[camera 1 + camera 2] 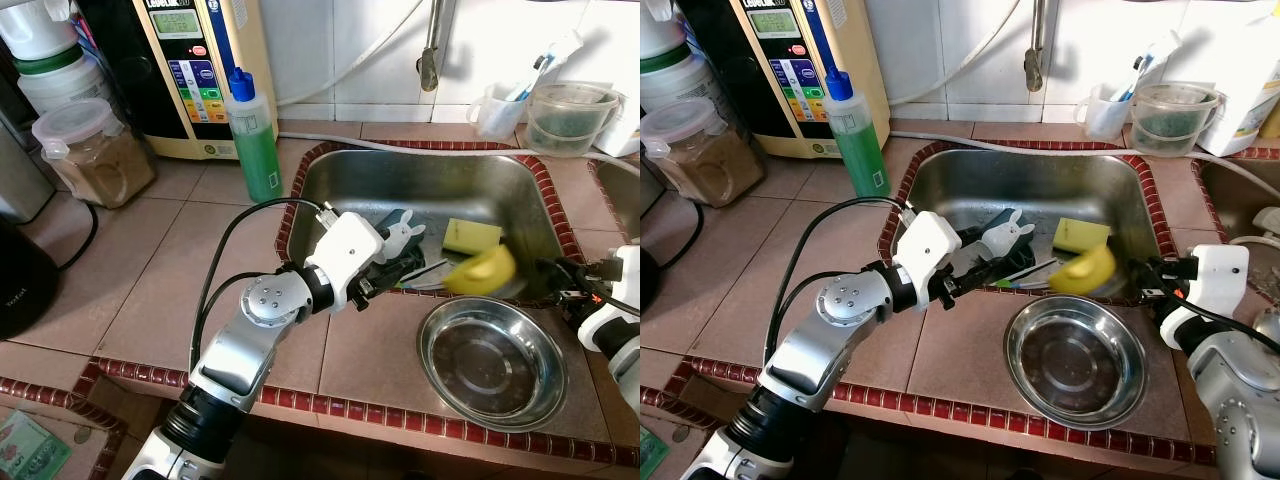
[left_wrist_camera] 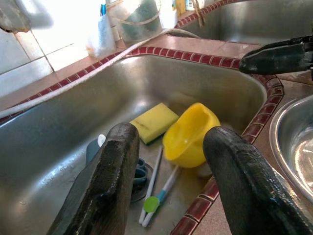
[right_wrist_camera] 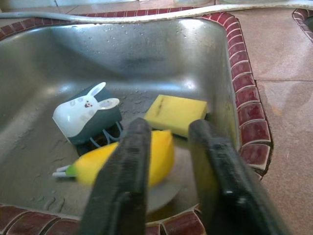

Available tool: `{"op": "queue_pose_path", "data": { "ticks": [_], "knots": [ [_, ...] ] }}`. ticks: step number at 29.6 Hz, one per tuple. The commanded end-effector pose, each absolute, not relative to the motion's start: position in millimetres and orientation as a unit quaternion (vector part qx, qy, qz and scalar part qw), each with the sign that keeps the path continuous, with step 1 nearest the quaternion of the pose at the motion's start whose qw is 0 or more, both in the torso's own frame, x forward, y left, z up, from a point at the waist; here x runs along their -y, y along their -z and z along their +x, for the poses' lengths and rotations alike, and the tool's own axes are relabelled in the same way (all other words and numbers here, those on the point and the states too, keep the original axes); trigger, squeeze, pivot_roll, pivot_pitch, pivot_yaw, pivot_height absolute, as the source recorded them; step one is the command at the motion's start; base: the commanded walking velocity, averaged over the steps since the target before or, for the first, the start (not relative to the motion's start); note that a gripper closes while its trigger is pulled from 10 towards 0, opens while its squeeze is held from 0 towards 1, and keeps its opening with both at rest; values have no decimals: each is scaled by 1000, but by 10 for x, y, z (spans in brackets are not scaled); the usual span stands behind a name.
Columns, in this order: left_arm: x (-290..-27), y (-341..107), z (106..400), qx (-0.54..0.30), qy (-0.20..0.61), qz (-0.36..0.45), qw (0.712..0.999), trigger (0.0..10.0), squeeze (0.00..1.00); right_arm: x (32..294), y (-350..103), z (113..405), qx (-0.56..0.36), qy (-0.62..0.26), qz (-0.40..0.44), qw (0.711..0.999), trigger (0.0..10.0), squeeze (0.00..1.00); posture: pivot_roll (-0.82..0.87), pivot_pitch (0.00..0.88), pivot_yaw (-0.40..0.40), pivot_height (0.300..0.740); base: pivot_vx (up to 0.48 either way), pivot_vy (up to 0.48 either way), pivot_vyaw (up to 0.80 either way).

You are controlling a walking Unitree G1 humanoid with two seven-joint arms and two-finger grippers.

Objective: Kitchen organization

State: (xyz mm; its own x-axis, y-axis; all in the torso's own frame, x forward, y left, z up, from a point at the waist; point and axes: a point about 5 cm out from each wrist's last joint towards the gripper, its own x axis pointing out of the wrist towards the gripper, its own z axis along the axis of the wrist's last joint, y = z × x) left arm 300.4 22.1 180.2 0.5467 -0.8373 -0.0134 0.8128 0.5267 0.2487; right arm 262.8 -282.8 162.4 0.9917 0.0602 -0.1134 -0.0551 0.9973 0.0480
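Observation:
A small yellow bowl [image 1: 483,270], blurred, is dropping, tipped, into the near side of the steel sink [image 1: 420,180], above a thin brush with a green tip [image 2: 151,203]. Behind it lie a yellow sponge [image 1: 471,235] and a white-and-dark rabbit-shaped holder [image 1: 400,235]. My left gripper [image 1: 400,272] reaches over the sink's near-left rim, open, with the bowl ahead of its fingers [image 2: 115,166]. My right gripper [image 1: 548,270] points in from the sink's right rim, just short of the bowl, open and holding nothing. A round steel bowl [image 1: 492,360] stands on the tiled counter in front of the sink.
A green soap bottle [image 1: 252,135] stands left of the sink, with a water machine [image 1: 195,70] and a jar of brown powder [image 1: 92,155] behind. A faucet [image 1: 428,60], a cup with a toothbrush [image 1: 500,105] and a clear tub [image 1: 570,118] line the back.

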Motion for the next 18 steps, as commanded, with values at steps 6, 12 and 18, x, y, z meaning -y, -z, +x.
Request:
{"op": "queue_pose_path", "data": {
  "ticks": [6, 12, 18],
  "knots": [
    [-248, -1820, 2994, 58, 475, 113, 871, 10000, 0, 2856, -1687, 2607, -33, -21, 26, 999, 10000, 1000, -291, 95, 113, 703, 0, 0, 0],
    [-262, -1835, 3026, 61, 473, 114, 872, 10000, 0, 2877, -1807, 2577, -5, -11, 30, 999, 10000, 1000, -294, 90, 116, 703, 0, 0, 0],
    [-355, -1878, 3140, 78, 448, 112, 884, 10000, 0, 2881, -1870, 2570, 19, 13, 27, 999, 10000, 1000, -284, 87, 115, 703, 0, 0, 0]
  ]
}}
